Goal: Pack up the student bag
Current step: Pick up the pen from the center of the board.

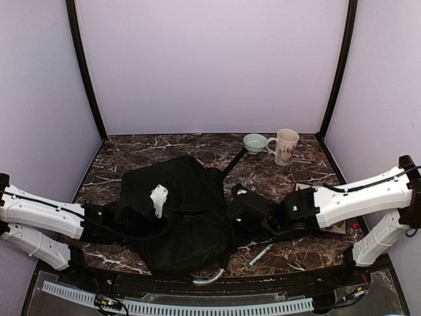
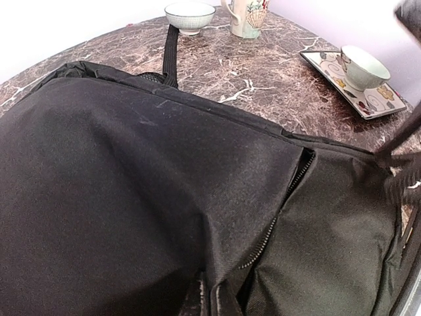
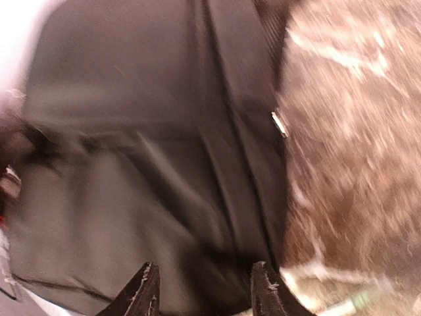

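Overhead view: the student bag (image 1: pixel 191 243) lies flat on the marble table (image 1: pixel 158 148), left of centre and toward the near edge. Its strap (image 1: pixel 233 160) trails off toward a pale bowl (image 1: pixel 254 142) and a mug (image 1: pixel 285 146) at the back. The left gripper (image 1: pixel 158 199) is on top of the bag; the right gripper (image 1: pixel 238 212) is at the bag's right edge.

Left wrist view: black fabric fills most of the frame. A part-open zipper (image 2: pixel 279 220) runs diagonally. A patterned plate (image 2: pixel 329 66) carrying a cup (image 2: pixel 364 66) sits beyond the bag. Own fingers are not clearly seen, so I cannot tell the jaw state.

Right wrist view: blurred. The right gripper's (image 3: pixel 204 293) fingertips (image 3: pixel 143 289) are spread apart over the bag's edge, gripping nothing. A silver zipper pull (image 3: pixel 281 124) sits at the fabric's border with the table.
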